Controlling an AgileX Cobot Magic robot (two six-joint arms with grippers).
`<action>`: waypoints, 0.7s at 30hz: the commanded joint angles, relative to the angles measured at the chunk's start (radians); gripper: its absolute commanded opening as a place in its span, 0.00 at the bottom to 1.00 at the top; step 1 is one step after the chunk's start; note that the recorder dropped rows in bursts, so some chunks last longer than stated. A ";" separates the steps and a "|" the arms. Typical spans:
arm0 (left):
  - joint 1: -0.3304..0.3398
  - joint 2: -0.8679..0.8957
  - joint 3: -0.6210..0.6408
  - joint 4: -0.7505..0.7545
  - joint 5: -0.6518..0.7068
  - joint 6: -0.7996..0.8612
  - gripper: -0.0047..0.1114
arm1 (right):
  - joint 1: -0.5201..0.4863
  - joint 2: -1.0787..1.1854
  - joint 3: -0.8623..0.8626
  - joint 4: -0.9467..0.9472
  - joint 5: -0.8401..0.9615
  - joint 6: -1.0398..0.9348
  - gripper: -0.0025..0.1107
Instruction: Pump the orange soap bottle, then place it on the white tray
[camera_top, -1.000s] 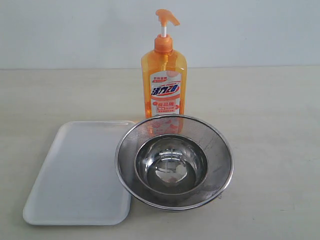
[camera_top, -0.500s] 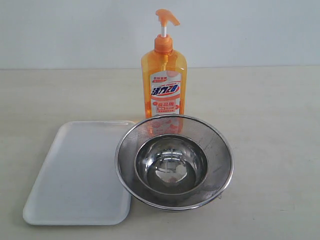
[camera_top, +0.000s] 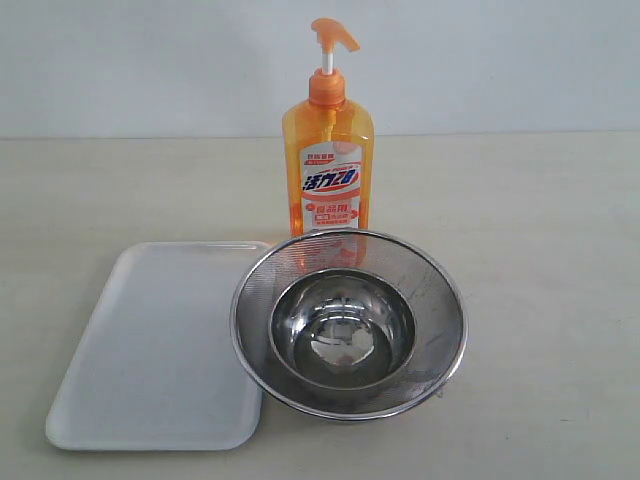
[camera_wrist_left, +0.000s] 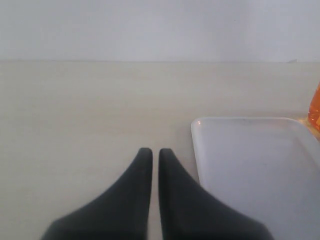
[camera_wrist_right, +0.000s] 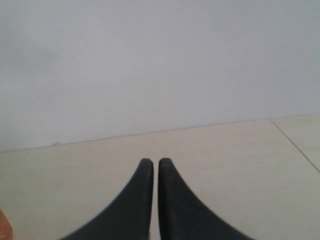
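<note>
Orange soap bottle: upright just behind strainer (pump up).
White tray: right edge meets strainer rim.
Left gripper, right gripper: closed, empty.

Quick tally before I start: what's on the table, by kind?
bottle: 1
tray: 1
strainer: 1
bowl: 1
Total: 4

Exterior view: close, slightly raised, faces wall across table.
Left wrist view: low over table, faces wall past left gripper; shares white tray and a sliver of orange soap bottle with exterior view.
Right wrist view: likewise low, wall-facing, past right gripper.
</note>
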 joint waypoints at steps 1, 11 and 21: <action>0.004 -0.003 0.003 -0.005 -0.003 0.005 0.08 | 0.001 0.003 -0.009 0.018 -0.017 0.060 0.03; 0.004 -0.003 0.003 -0.005 -0.003 0.005 0.08 | 0.102 0.278 -0.016 0.049 -0.167 -0.008 0.03; 0.004 -0.003 0.003 -0.005 -0.003 0.005 0.08 | 0.223 0.561 -0.259 -0.096 -0.142 -0.258 0.02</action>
